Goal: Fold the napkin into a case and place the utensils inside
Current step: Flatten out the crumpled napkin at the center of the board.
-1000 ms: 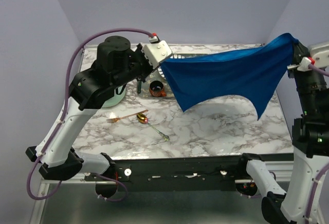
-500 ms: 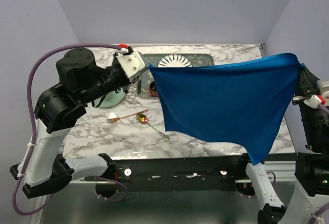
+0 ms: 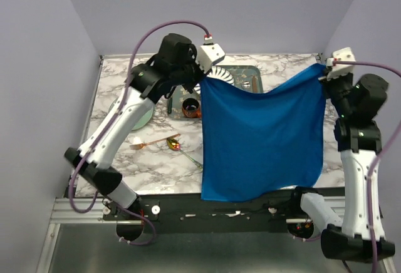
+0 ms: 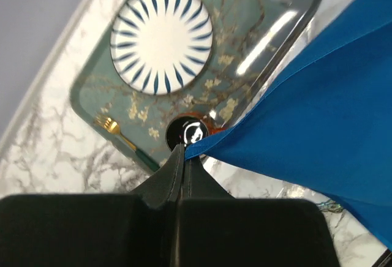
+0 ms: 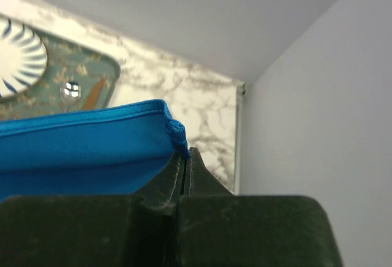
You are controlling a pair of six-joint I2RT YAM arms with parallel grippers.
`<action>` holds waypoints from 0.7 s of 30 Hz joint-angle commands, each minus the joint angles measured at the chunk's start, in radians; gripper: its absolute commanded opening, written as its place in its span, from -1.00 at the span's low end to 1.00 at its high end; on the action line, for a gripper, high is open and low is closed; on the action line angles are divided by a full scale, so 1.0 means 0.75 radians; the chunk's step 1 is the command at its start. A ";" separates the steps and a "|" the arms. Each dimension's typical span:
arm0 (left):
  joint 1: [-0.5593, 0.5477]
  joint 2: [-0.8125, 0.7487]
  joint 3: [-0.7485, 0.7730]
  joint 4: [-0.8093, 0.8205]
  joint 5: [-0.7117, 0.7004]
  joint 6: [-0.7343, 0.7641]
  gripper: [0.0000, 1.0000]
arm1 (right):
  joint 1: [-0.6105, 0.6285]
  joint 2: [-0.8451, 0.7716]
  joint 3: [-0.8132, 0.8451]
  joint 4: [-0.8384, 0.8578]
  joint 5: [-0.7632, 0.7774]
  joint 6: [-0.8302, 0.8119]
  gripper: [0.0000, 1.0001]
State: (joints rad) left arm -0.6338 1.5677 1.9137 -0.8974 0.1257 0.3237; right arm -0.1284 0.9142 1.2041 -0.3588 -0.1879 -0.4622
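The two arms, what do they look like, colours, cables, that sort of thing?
Both the left arm and right arm have white links between bulky black joints, with a purple cable looping along each. Each wrist carries a white housing. The left gripper and right gripper have dark fingers tapering to a wedge.

Pale lavender walls [image 3: 213,10] closed in the table [image 3: 119,160] on the left, back and right. Tabletop was white marble pattern with grey veining, glossy, lit evenly with soft sheen. A black rail [image 3: 232,209] ran along the near edge; dull grey floor [image 3: 200,254] lay below it.
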 commanded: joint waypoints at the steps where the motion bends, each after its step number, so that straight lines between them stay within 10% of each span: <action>1: 0.139 0.214 0.015 0.045 0.112 -0.027 -1.00 | -0.047 0.198 -0.090 0.194 -0.056 -0.022 -0.99; 21: 0.236 0.800 0.248 0.239 0.023 -0.006 -1.00 | -0.113 1.164 0.254 0.196 -0.341 0.066 -0.99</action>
State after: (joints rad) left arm -0.4656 2.1612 2.0956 -0.7662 0.1722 0.3244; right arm -0.2031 1.7382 1.3308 -0.2100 -0.4019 -0.4519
